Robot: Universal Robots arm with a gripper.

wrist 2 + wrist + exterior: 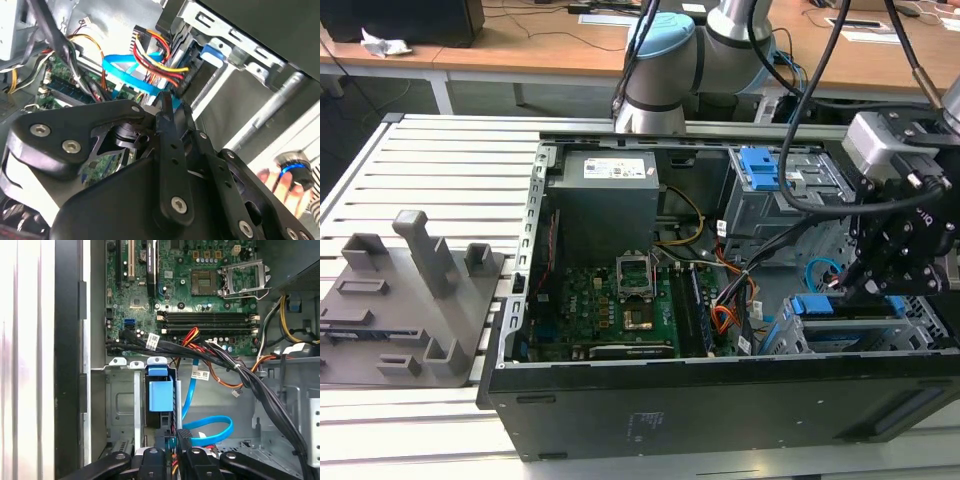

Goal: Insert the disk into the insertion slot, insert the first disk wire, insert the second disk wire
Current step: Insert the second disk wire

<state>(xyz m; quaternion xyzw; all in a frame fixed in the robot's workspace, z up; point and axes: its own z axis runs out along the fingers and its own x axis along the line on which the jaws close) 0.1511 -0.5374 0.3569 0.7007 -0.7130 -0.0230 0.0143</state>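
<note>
Down inside the open computer case (720, 400), the gripper (172, 442), its grip impossible to judge, hangs right at the light-blue second disk wire (212, 432), whose loop curves just beyond its tips, beside the blue-framed disk (160, 395) already seated in the insertion slot (120, 405).

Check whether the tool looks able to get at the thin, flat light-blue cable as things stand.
Probably yes. The tool sits low inside the case, right at the thin, flat light-blue cable, whose loop lies bare beside its tip. The bundle of black cables runs higher up and does not cross between them.
</note>
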